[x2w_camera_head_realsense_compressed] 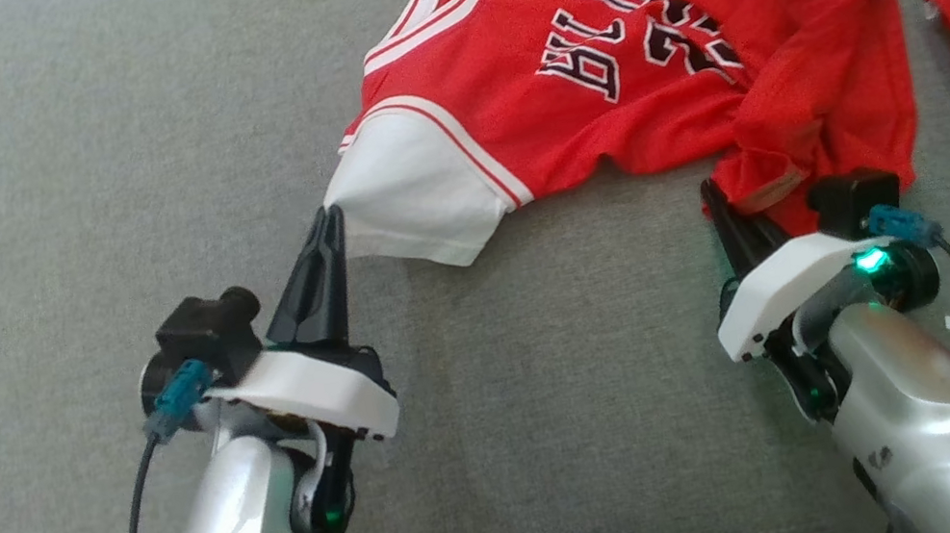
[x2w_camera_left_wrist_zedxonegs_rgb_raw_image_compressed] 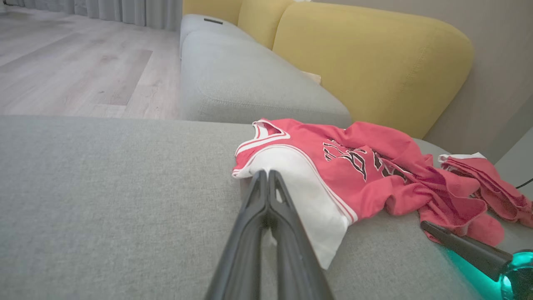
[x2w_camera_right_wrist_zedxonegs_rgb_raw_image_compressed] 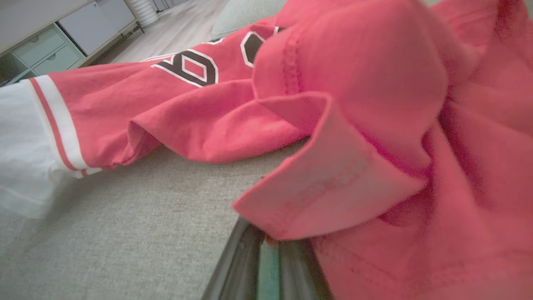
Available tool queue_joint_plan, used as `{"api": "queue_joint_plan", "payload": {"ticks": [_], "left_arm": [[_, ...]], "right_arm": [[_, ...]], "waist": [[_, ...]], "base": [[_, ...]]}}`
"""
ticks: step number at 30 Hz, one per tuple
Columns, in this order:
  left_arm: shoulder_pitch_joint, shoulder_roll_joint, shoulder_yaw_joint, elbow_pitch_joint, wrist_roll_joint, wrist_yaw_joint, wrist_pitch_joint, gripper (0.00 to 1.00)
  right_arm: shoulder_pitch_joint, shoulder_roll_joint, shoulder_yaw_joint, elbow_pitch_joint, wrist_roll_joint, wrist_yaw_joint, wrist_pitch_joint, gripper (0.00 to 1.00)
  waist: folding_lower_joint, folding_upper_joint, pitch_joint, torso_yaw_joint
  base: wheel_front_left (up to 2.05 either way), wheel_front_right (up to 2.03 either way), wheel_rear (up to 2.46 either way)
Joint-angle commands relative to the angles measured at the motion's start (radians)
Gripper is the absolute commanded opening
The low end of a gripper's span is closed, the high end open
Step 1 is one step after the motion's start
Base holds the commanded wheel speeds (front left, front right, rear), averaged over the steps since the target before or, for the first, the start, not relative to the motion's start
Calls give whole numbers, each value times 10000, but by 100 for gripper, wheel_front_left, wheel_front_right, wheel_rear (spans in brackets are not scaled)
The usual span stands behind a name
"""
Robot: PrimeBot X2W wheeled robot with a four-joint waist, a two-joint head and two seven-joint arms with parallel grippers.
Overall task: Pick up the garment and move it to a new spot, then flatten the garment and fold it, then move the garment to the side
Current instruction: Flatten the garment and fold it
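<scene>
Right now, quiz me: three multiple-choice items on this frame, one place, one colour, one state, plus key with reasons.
1. Where does the left gripper hold the jersey? A) white panel's corner B) neckline C) black lettering
2. What colour is the cushion under the jersey? A) green B) grey C) blue
3. How is the right gripper? A) wide open above the cloth B) shut on the jersey's red hem C) shut, clear of any cloth
Key: 1 A, its shut fingertips pinch the white corner. 2 B, grey fabric lies all around the jersey. 3 B, the red hem sits at its closed fingertips.
</scene>
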Motion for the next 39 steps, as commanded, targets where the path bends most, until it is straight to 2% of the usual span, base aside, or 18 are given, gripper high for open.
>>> {"api": "queue_joint_plan", "payload": {"ticks": [1, 8, 12, 13, 16, 23, 29, 33, 39], "left_arm": [[-359, 128, 456, -271, 114, 75, -122, 0], [-140, 137, 1258, -223, 217, 107, -122, 0], [63, 233, 1852, -313, 293, 72, -122, 0], [63, 233, 1852, -313, 293, 72, -122, 0], [173, 347, 2306, -464, 333, 40, -122, 0], [4, 698, 3113, -896, 190, -151, -122, 0], [-840, 1300, 3438, -1299, -4, -261, 4, 0], [-1687, 1715, 3540, -1997, -202, -311, 512, 0], [-2215, 1986, 3634, -3195, -466, -284, 1129, 0]], "right_arm": [[31, 78, 288, -104, 39, -7, -169, 0], [430, 28, 461, -666, -761, -7, -237, 0], [753, -359, 589, -1908, -950, -7, 239, 0], [753, -359, 589, -1908, -950, -7, 239, 0], [1062, -933, 908, -3409, -849, -7, 954, 0], [1411, -2717, 959, -7304, 401, -7, 3137, 0], [982, -3900, 661, -9003, 1977, -7, 4531, 0], [145, -4215, 516, -9431, 2527, -7, 4790, 0], [-583, -4090, 357, -9831, 3074, -7, 4932, 0]], "waist": [[-1, 0, -165, -168], [-1, 0, -748, -682], [-1, 0, -1194, -1012], [-1, 0, -1194, -1012], [-1, 0, -1517, -1201], [-1, 0, -2113, -1344], [-1, 0, -2445, -1163], [-1, 0, -2607, -933], [-1, 0, -2795, -632]], "base": [[0, 0, 0], [0, 0, 0], [0, 0, 0], [0, 0, 0], [0, 0, 0], [0, 0, 0], [0, 0, 0], [0, 0, 0], [0, 0, 0]]}}
